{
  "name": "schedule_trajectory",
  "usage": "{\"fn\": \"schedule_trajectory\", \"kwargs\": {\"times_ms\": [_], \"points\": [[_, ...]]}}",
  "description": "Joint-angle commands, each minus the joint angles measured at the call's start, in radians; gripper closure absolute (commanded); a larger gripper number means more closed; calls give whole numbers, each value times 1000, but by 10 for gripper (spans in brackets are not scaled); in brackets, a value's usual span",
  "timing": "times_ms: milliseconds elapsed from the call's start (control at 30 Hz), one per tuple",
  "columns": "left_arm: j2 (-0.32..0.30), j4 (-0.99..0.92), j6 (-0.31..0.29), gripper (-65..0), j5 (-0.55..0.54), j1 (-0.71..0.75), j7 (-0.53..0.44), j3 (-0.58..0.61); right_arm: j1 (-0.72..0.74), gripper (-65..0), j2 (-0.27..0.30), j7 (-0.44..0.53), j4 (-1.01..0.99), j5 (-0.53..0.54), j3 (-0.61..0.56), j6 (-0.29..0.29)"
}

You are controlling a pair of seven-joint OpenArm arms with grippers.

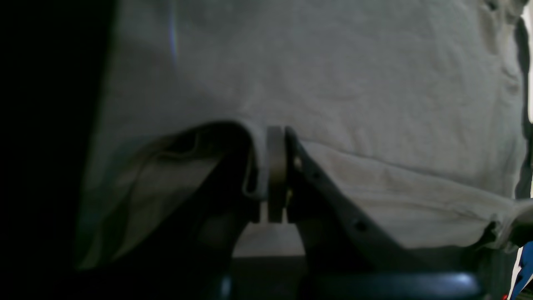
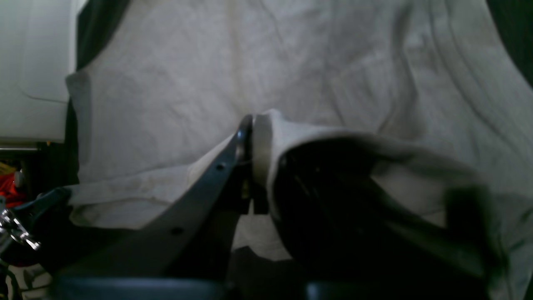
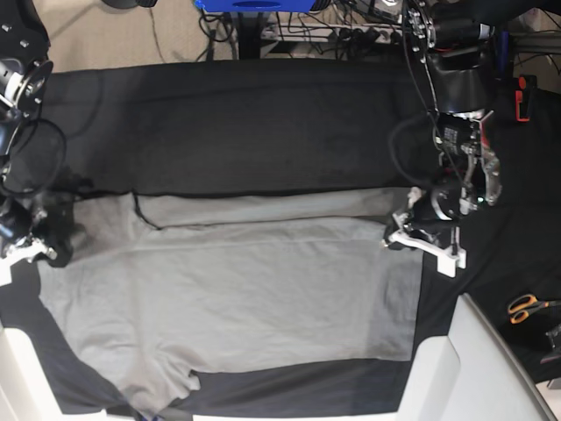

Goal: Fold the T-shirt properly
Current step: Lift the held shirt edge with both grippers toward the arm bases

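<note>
We note both pincers, left (image 1: 275,166) and right (image 2: 250,158), clenched on the T-shirt (image 3: 254,298): first fold underway at 12 o'clock, rest unfolded.

T-shirt (image 3: 237,298) spread flat on the cloth (image 3: 263,123) covering the desk, lying toward the near side. Left pincer (image 3: 396,235) at the shirt's right edge, right pincer (image 3: 48,250) at its left edge. Scissors (image 3: 526,306) on the cloth, far right.
</note>
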Motion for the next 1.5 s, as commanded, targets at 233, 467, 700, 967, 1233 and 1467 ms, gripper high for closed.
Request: {"fn": "schedule_trajectory", "kwargs": {"times_ms": [233,467,700,967,1233,1467], "points": [[-16,2,-7,0,-8,-38,-27,-10,45,-3,12,57,14,23,-113,9],[-37,-13,-7,0,-3,-68,-27,-3,102,-2,16,146,-146,25,-182,9],[-30,-82,-13,0,119,-110,-33,-3,109,-2,18,186,-173,25,-179,9],[-36,-85,-13,0,121,-116,-91,73,120,-2,15,241,-179,25,-181,-20],[-36,-205,-10,0,121,-160,-163,109,120,-6,12,270,-179,26,-178,-86],[-60,-245,-7,0,119,-196,-163,99,117,-219,12,304,-176,31,-176,-100]]}}
